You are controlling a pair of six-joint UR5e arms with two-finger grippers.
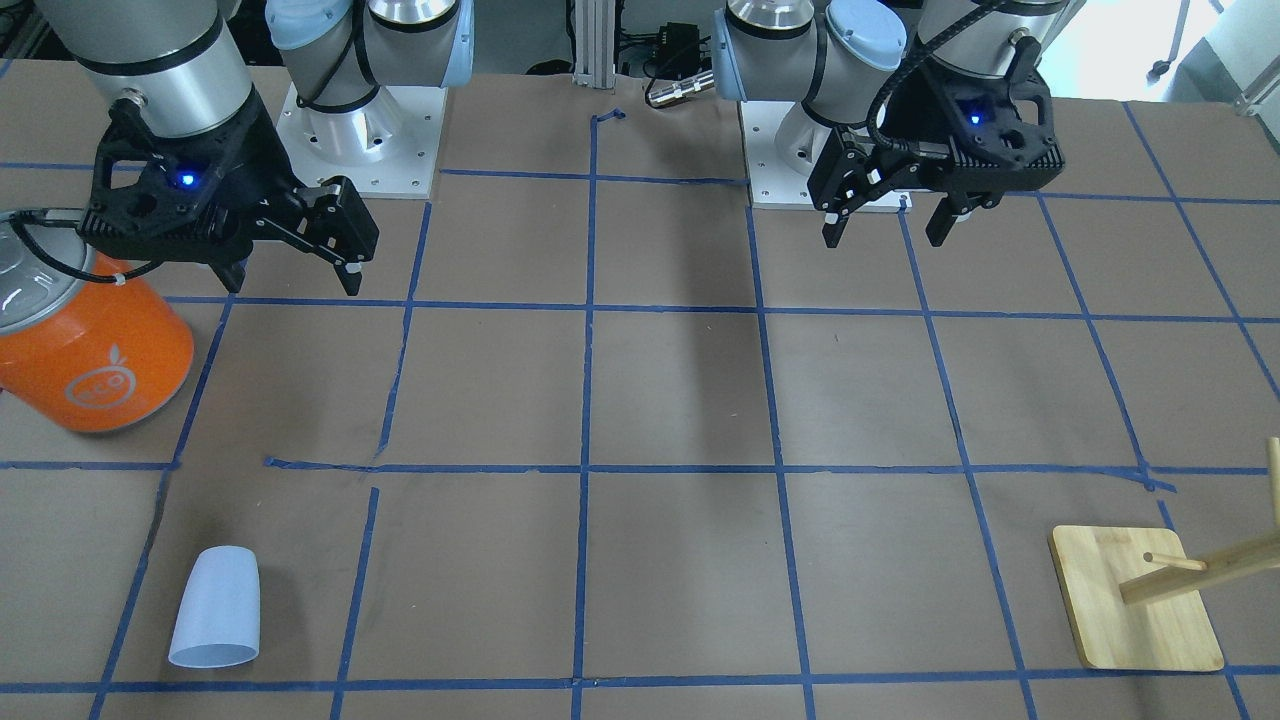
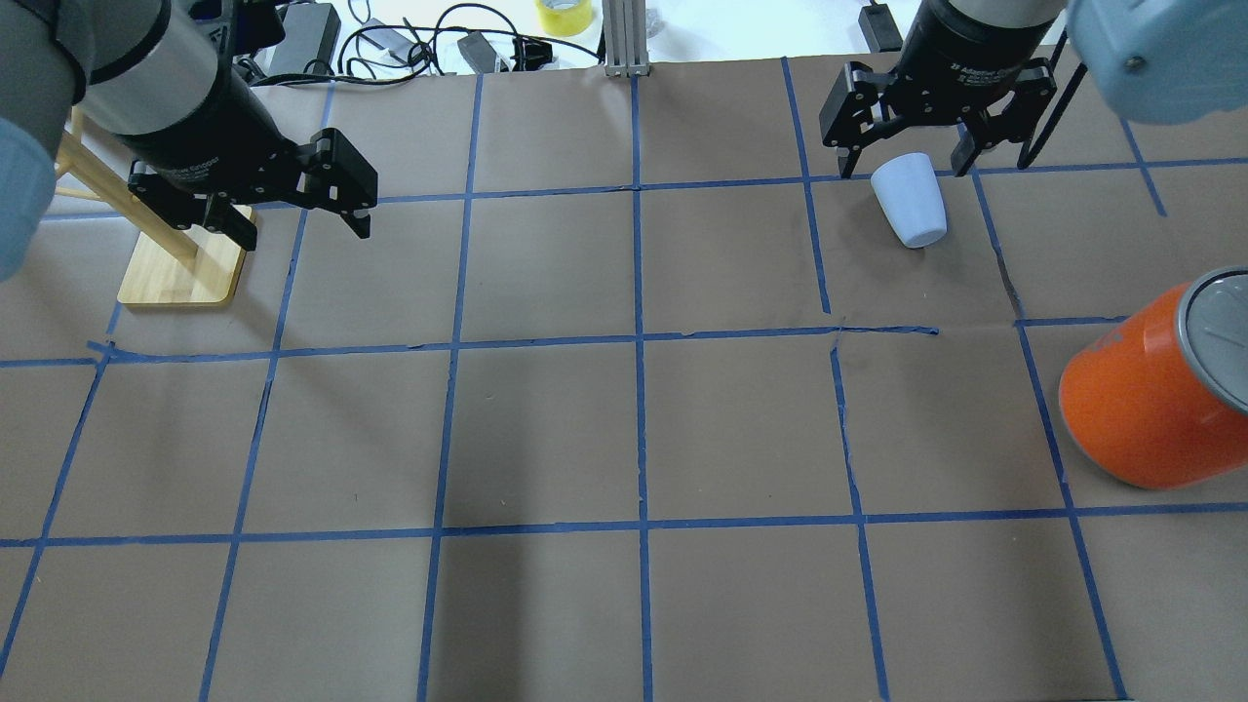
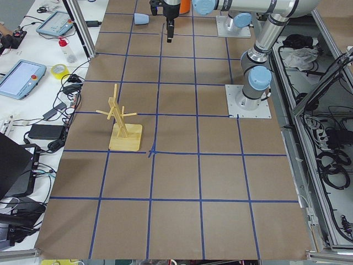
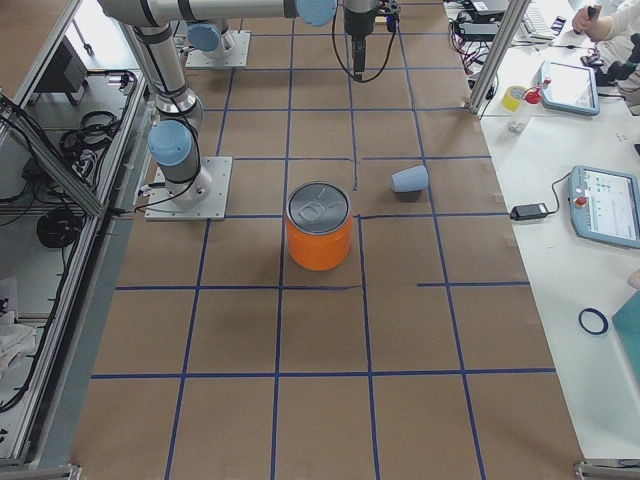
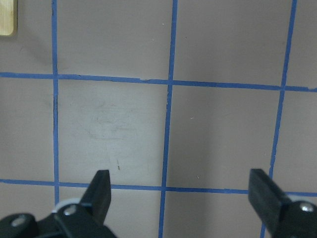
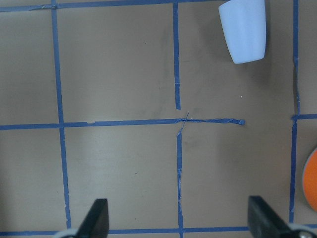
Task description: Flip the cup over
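Cup (image 1: pixel 215 608) lies on its side in the lower left of the front view, nothing touching it. Right gripper (image 1: pixel 293 278) hangs upper left, jaws wide, empty, well apart from the cup. Left gripper (image 1: pixel 886 238), upper right, is likewise wide and empty. Judgement: flip not begun; approach, grasp and upending all remain.

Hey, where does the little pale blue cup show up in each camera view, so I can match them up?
Front-facing: cup lower left, below the orange can.
Overhead: cup upper right, up-left of the orange can.
Exterior left: cup at the top edge, left of centre.
Exterior right: cup mid-picture, right of the orange can.
Left wrist: not in it.
Right wrist: cup top right.
Shared landmark: the orange can.
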